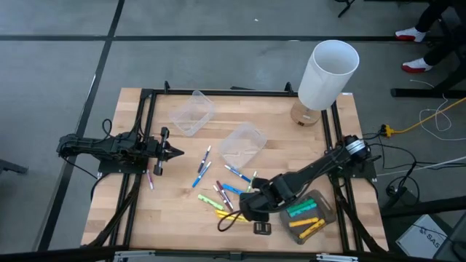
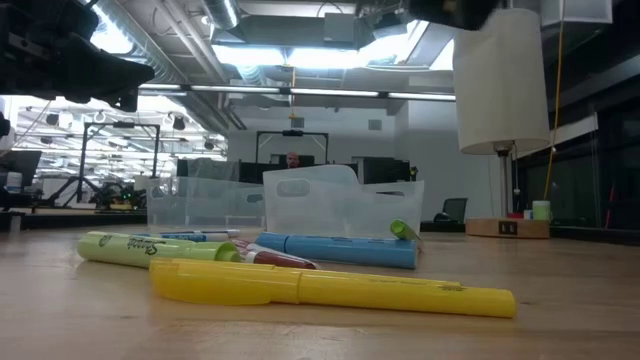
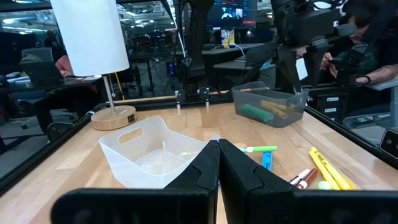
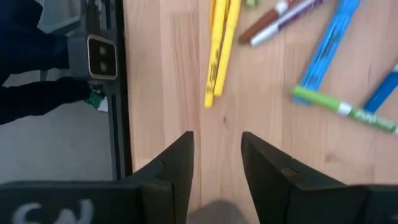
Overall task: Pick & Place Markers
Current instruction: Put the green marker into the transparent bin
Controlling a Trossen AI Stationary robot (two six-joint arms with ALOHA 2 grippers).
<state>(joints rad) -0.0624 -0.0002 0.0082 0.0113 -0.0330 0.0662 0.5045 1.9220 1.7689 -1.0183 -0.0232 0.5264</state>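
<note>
- Two clear plastic tubs are seen empty near the table's centre: one (image 1: 192,112) at about 11 o'clock, the other (image 1: 242,143) just right of centre.
- A third, darker tub (image 1: 312,216) at 4 o'clock is seen holding green and yellow markers; the number cannot be told.
- Loose markers (image 1: 218,191) are scattered from centre toward 6 o'clock; two yellow ones (image 4: 219,50) are laid side by side.
- The right gripper (image 4: 216,163) is held above bare wood just beside these, fingers apart, nothing between them.
- The left gripper (image 1: 175,152) is parked at 9 o'clock, fingers pressed together, empty.
- One white-shaded lamp (image 1: 325,76) is stood at 1 o'clock.
</note>
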